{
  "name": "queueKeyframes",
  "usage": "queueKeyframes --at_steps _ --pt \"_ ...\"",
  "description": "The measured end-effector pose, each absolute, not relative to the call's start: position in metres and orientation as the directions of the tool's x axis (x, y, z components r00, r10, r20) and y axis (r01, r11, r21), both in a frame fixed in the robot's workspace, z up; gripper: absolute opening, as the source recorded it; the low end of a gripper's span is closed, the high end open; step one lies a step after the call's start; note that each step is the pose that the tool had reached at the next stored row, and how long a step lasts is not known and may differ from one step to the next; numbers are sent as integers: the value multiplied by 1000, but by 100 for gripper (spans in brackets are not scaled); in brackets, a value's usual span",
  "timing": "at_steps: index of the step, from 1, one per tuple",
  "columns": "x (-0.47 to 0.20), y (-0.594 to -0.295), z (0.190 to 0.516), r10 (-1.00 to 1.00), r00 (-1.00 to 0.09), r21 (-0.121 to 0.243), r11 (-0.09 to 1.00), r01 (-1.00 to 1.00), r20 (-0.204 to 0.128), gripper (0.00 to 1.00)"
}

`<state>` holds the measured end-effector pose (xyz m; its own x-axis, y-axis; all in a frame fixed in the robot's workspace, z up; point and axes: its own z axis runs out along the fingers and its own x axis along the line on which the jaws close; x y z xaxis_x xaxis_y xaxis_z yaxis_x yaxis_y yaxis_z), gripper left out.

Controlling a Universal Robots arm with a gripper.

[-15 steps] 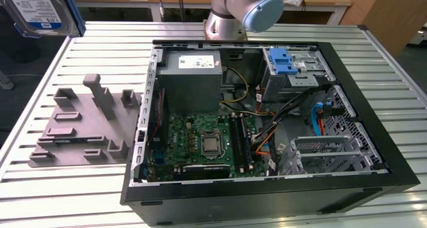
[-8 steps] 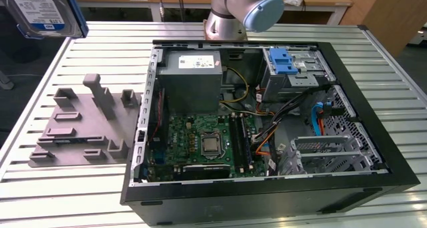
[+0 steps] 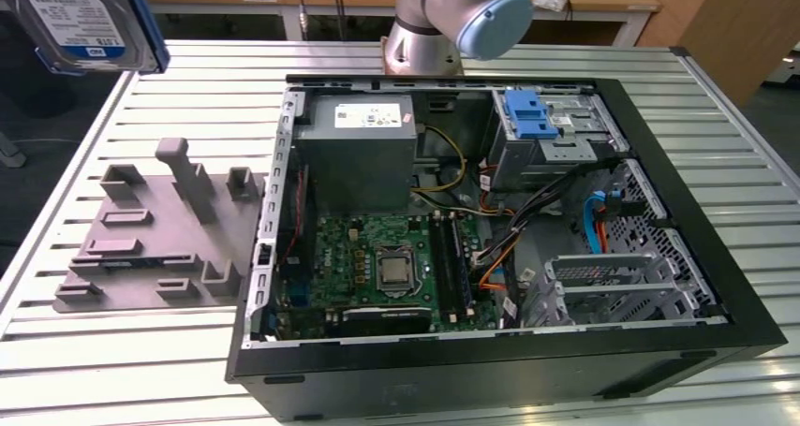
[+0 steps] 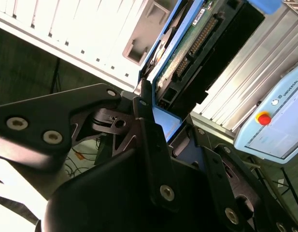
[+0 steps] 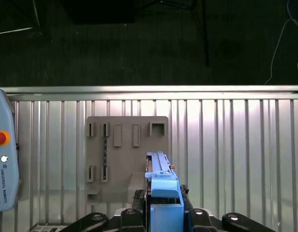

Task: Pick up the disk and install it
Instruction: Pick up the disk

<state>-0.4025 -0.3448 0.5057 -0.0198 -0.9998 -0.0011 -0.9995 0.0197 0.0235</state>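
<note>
The disk [image 3: 78,19] hangs high above the table's far corner at the exterior view's left, showing its white-and-blue label and blue side rails. In the first wrist view the disk [image 5: 163,186] is seen edge-on, blue rail uppermost, and my gripper [image 5: 164,216] is shut on it with a black finger [image 5: 131,218] on each side. Well below it lies the grey holder plate [image 5: 127,150]. The second wrist view shows the disk's green circuit-board side [image 4: 187,53] clamped in the gripper [image 4: 175,133].
An open computer case [image 3: 500,360] fills the table's middle, with a drive cage and blue latch [image 3: 535,117] at its far right. The grey holder plate [image 3: 163,229] lies to the case's left. A teach pendant [image 5: 4,164] rests on the slatted table [image 5: 235,159].
</note>
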Motion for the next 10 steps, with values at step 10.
queueKeyframes --at_steps 10 --pt "-398 -348 506 -1000 -20 24 20 -1000 -1 36"
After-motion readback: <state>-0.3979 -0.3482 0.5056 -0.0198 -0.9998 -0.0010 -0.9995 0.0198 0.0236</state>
